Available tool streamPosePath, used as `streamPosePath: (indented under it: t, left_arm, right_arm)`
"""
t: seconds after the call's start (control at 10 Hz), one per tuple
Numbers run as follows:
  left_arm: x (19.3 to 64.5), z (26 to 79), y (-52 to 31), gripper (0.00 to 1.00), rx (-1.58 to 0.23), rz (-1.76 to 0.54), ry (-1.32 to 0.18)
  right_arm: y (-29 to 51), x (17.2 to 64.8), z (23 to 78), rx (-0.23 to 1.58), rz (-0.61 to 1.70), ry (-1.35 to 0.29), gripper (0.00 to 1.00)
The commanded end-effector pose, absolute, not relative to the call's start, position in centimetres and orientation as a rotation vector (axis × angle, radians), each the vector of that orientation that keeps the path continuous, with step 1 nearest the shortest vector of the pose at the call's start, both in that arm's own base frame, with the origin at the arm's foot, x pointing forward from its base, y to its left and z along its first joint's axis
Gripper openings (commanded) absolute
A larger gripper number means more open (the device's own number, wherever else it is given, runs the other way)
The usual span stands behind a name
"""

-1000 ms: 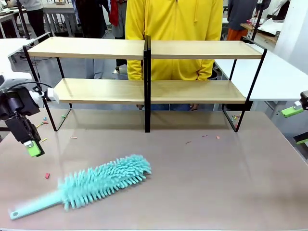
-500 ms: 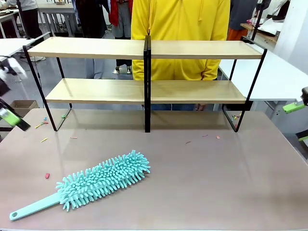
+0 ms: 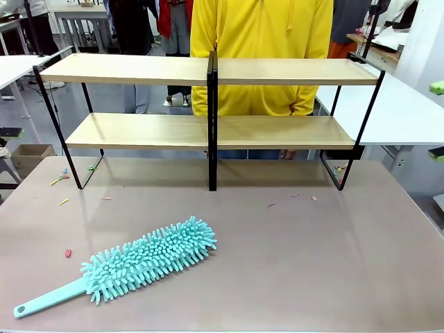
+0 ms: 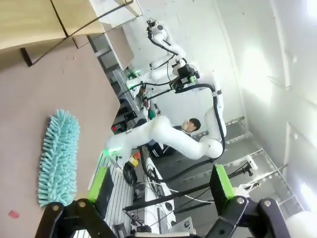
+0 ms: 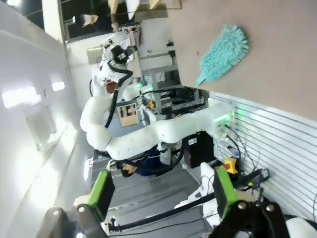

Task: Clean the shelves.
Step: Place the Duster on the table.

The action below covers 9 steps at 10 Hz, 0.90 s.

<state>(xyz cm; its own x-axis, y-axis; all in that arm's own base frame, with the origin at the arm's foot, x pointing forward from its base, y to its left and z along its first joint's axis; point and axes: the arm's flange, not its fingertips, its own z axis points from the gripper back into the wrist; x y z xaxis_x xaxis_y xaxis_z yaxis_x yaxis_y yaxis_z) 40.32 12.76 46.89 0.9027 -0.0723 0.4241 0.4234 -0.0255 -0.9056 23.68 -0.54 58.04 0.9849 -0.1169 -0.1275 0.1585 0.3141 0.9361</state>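
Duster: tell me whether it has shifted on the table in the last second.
Yes. The duster turned slightly: its fluffy tip moved towards the shelves' black central upright, then it settled.

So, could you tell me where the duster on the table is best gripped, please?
Probably by the bare plastic handle of the duster, coming from above. The handle is thin, lies flat and points towards the robot's left, while the head is soft, bulky fringe.
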Motion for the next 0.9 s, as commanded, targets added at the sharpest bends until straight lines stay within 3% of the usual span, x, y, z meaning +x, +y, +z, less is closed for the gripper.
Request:
streamPosePath:
  t: [0.0, 0.8]
  left_arm:
    - [39.61, 46.99, 11.30, 1.00, -1.483, -0.542, -0.235]
    - [39.61, 46.99, 11.30, 1.00, -1.483, -0.542, -0.235]
  right_arm:
    - [-1.12, 23.42, 58.28, 1.205, -0.190, 0.019, 1.00]
    - [-1.12, 23.42, 58.28, 1.205, -0.190, 0.019, 1.00]
